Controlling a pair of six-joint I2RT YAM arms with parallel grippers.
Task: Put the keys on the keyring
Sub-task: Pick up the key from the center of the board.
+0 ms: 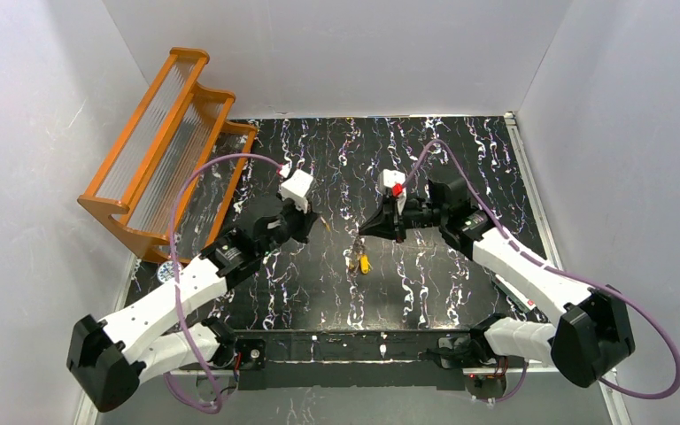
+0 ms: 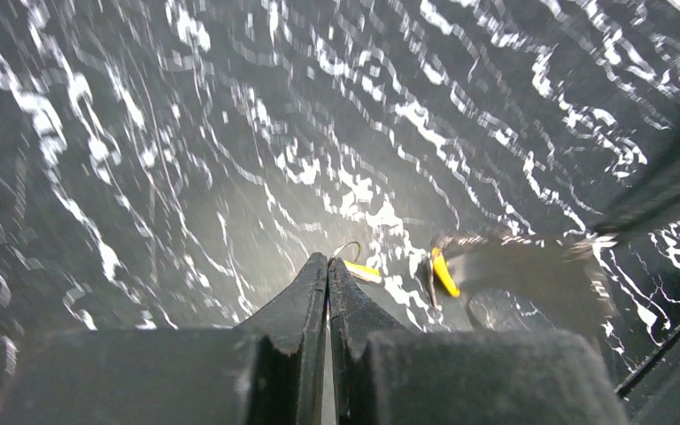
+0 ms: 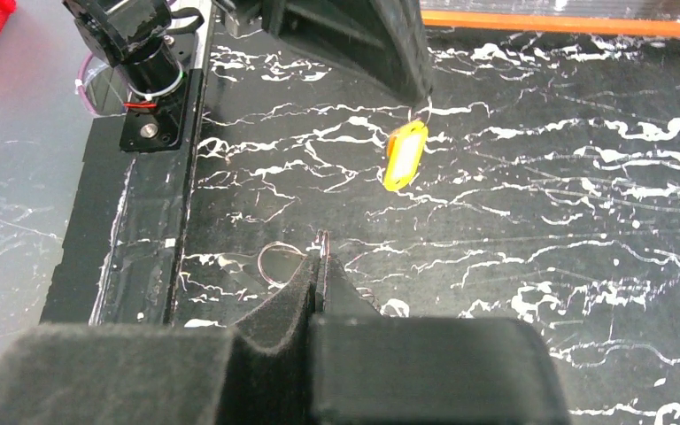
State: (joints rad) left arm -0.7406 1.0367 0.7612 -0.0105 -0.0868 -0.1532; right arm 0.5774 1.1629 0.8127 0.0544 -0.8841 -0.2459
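Both grippers were clamped shut. Nearest, the right gripper point(image 3: 320, 257) seemed to pinch the thin keyring point(image 3: 274, 264) at its tip. Just beyond hung a yellow key point(image 3: 405, 155), long axis pointing back toward the ring, dangling from the left gripper point(image 3: 418, 87) behind it.

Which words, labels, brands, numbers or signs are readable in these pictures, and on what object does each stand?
No text is readable anywhere.
Yellow key: its white panel appears blank.
Round sticker, top view: too small to read.
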